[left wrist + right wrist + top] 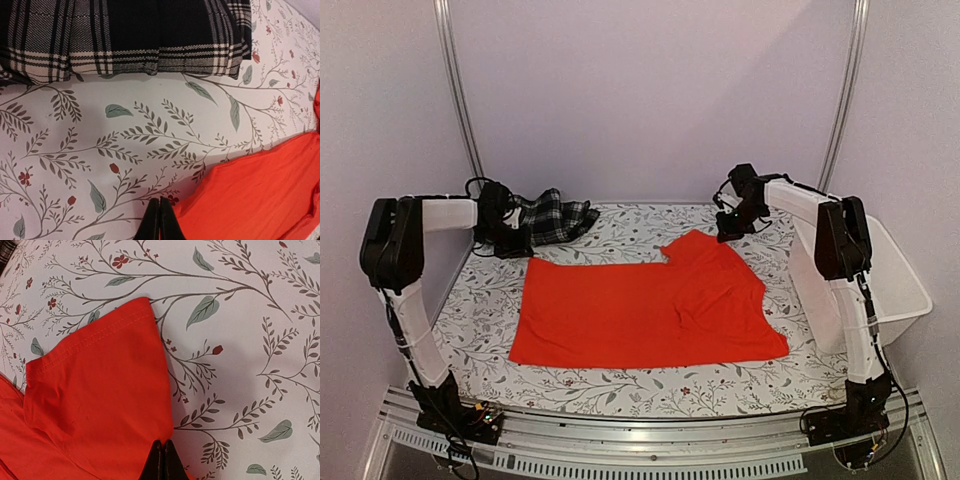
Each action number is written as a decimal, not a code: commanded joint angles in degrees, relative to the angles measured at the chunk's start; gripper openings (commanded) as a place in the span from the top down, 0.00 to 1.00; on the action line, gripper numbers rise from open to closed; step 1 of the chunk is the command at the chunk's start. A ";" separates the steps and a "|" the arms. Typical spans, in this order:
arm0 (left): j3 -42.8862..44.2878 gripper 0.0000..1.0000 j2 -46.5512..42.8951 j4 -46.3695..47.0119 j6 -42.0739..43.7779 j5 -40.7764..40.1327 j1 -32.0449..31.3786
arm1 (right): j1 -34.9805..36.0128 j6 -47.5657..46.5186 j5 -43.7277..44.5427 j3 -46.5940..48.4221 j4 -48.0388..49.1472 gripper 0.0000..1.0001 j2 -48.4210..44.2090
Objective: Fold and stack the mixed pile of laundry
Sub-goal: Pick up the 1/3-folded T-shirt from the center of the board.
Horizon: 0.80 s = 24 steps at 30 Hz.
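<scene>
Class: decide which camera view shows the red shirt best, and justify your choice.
Top external: only there does the whole red shirt show, laid out on the floral cover. The left wrist view catches just one edge of it at lower right; the right wrist view shows only a sleeve.

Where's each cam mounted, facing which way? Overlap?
Top external: above, behind the robot, looks down over floral cover; left arm, right arm show whole.
Left wrist: on that wrist, looks down at plaid garment, cover; shut left fingers bottom edge.
Right wrist: on that wrist, looks down at red shirt sleeve; shut right fingers bottom edge.
Shared: red shirt in all three; plaid garment in top, left wrist.
</scene>
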 commanded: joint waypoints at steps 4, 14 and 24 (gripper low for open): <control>-3.91 1.00 -4.88 0.85 0.22 0.45 0.49 | -0.33 -0.52 -1.01 -5.88 2.21 1.00 -9.32; -9.59 1.00 -10.40 1.12 0.56 0.77 0.58 | -0.31 0.11 -3.52 -16.19 4.51 1.00 -16.36; -14.79 1.00 -16.44 0.87 0.26 0.68 0.58 | -0.30 0.62 -3.85 -25.55 6.71 1.00 -24.01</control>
